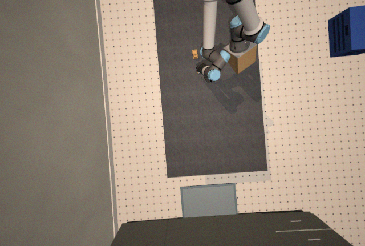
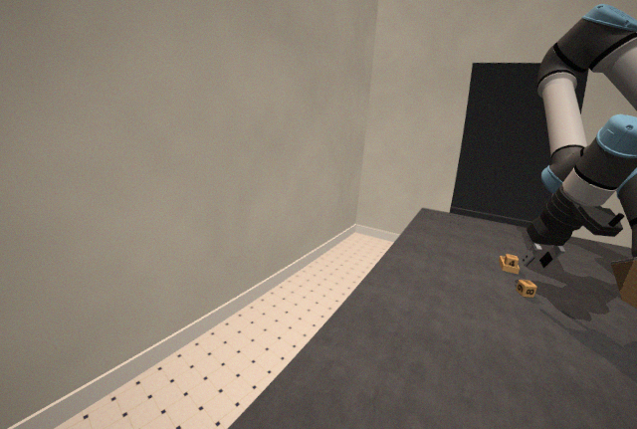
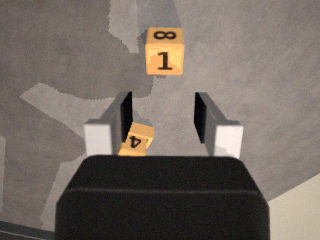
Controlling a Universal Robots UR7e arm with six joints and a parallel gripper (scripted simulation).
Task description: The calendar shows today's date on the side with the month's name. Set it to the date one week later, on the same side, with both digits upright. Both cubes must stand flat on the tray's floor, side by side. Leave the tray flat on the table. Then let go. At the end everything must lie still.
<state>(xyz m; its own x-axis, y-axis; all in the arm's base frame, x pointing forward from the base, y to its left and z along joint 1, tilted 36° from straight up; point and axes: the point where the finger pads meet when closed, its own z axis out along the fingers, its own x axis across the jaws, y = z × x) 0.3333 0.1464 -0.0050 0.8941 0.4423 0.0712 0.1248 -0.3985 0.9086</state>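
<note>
A loose orange cube point(image 2: 526, 288) point(image 3: 164, 61) lies on the dark table, apart from the tray. Its 1 faces up; an 8 shows on a side, turned sideways in the exterior view, beside a 6 or 9. The small orange tray point(image 1: 193, 52) point(image 2: 510, 270) stands on the table with a second cube point(image 2: 511, 260) point(image 3: 135, 141) on it, a 4 on one side. Whether that cube sits flat is too small to tell. My gripper point(image 2: 536, 259) point(image 3: 163, 107) is open and empty, tilted, above the table near both. The month's name is not readable.
The dark table point(image 1: 188, 137) point(image 2: 390, 341) carries the tray and cubes. The arm's orange-brown base block point(image 1: 246, 60) point(image 2: 628, 284) stands to the right of them. The arm's shadow falls beside the loose cube. A blue cabinet point(image 1: 356, 31) stands off the table.
</note>
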